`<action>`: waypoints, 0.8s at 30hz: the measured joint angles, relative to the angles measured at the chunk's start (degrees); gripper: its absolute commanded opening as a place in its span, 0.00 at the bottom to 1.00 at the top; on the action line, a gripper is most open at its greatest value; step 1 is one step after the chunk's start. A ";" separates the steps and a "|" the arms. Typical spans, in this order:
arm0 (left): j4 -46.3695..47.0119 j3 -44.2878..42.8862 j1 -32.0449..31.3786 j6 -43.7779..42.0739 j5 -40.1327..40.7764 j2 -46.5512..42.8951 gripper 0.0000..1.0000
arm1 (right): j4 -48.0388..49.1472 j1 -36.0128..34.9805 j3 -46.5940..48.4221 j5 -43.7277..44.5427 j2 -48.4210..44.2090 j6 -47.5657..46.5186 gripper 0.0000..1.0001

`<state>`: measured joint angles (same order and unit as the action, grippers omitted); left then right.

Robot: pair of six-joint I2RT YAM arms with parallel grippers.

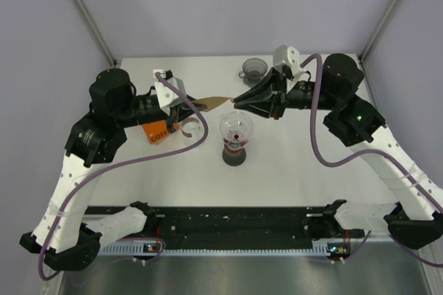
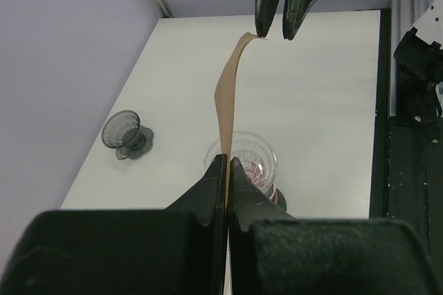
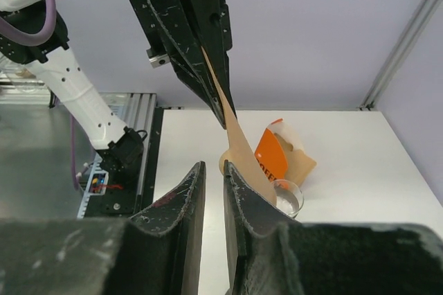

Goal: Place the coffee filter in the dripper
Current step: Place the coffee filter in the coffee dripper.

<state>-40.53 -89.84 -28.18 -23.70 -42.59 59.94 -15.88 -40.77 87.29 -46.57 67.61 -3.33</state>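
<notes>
The brown coffee filter (image 1: 216, 102) hangs in the air just behind the glass dripper (image 1: 235, 129), one end pinched flat in the fully closed left gripper (image 2: 227, 162). The right gripper (image 2: 275, 35), jaws barely parted, touches the far tip without clearly gripping it. The filter is up off the table but not yet opened or seated in the dripper.

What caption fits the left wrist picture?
Left pincer holds the brown coffee filter, right pincer at its tip, dripper below.
</notes>
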 measured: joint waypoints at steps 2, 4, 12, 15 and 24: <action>-0.02 0.00 0.00 -0.04 -0.02 0.00 0.00 | 0.20 0.00 -0.33 0.52 0.02 0.07 0.17; -0.09 0.00 0.00 -0.26 -0.15 -0.02 0.00 | 0.57 0.00 -0.68 1.20 0.04 0.13 0.17; -0.28 -0.02 -0.02 -0.48 -1.51 -0.02 0.00 | 3.15 0.00 -2.36 3.89 -0.07 0.57 0.21; -0.42 -0.04 -0.02 -0.48 -1.57 -0.02 0.00 | 4.98 0.00 -3.28 4.24 -0.33 0.96 0.21; -1.05 -0.04 -0.02 -1.22 -1.66 -0.02 0.00 | 4.90 0.00 -3.67 4.28 -2.54 -0.79 0.30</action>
<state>-41.58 -89.89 -28.21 -24.93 -44.25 59.92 -10.98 -40.77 83.61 -42.28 65.08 -4.12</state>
